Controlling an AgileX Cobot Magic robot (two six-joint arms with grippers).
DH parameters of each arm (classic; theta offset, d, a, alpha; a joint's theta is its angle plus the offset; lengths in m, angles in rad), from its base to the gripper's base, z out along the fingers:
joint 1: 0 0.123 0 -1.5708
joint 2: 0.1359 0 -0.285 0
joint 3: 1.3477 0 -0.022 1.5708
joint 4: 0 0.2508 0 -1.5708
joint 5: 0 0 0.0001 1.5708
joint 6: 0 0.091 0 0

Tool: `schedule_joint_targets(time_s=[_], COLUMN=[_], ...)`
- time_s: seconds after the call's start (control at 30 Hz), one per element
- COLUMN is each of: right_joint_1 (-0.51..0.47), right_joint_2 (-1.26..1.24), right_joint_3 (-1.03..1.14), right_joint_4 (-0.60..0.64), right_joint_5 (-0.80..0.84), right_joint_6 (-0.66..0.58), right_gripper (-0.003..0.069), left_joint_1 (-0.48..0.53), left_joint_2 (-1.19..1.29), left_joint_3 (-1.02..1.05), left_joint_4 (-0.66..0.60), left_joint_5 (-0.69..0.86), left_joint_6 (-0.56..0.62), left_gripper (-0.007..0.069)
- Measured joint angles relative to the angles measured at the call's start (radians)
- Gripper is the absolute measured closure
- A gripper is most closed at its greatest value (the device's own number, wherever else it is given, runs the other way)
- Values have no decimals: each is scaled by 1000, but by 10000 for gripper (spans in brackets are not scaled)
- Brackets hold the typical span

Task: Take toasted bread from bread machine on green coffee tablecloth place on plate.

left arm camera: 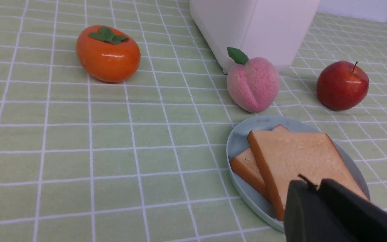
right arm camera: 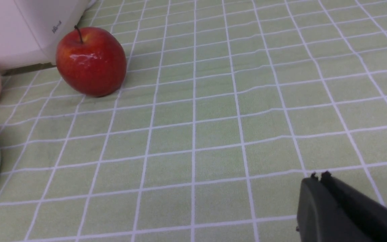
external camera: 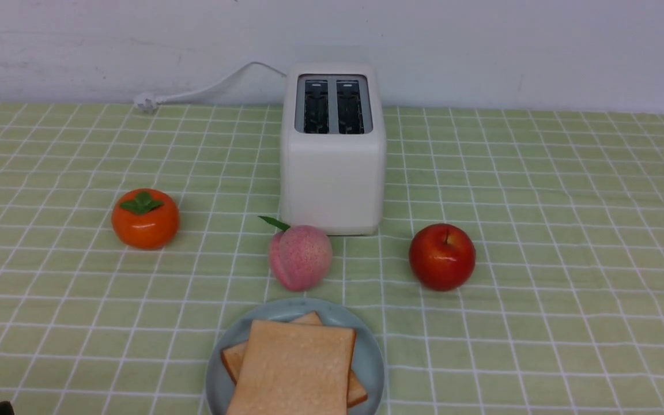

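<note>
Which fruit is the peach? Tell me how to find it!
Start at the white bread machine at the back of the green tablecloth. Just in front of it, before the plate of toasted bread, sits the peach. It is the speckled pink one with a green leaf; the persimmon to its left is orange, the apple to its right red.

- The green coffee tablecloth (external camera: 539,230) is matt woven cloth, faintly rippled.
- The bread machine (external camera: 332,173) has a smooth white plastic shell with a dull sheen; its slot rim looks like grey metal.
- The plate (external camera: 369,351) is smooth, with a faint satin gloss.
- The toasted bread (external camera: 294,369) is matt and finely pored.
- The persimmon (external camera: 145,222) and apple (external camera: 441,256) are glossy.
- The peach (external camera: 300,256) is matt and speckled.
- The left gripper (left arm camera: 312,183) and right gripper (right arm camera: 319,176) look like matt dark plastic.
</note>
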Motion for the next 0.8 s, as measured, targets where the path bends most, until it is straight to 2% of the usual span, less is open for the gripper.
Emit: schedule_joint_targets(time_s=[0.1, 0.17, 0.2, 0.33, 0.43, 0.63, 0.77, 0.8], right_joint_1=[0, 0, 0, 0, 0, 0, 0, 0], right_joint_2=[-1, -1, -1, -1, -1, -1, -1, -1], right_joint_3=[0, 0, 0, 0, 0, 0, 0, 0], right_joint_4=[1, 1, 1, 3, 3, 6, 6, 6], right_joint_5=[0, 0, 0, 1, 1, 1, 1, 1], right_joint_6=[0, 0, 0, 0, 0, 0, 0, 0], right_gripper=[659, 658, 658, 655, 655, 655, 655, 655], left_joint_1=[80, 171, 180, 375, 456, 484, 484, 484], left_joint_2=[-48, -81, -84, -98, -98, -98, -98, -98], left_joint_3=[7, 18, 20, 121, 210, 257, 257, 257], left_joint_4=[-26, -91, -99, -336, -456, -528, -494, -442], left_joint_5=[-41, -59, -61, -121, -134, -53, -58, -63], left_joint_6=[10, 76, 76, 347, 432, 448, 446, 445], left_gripper=[591, 624, 624, 637, 637, 637, 637, 637])
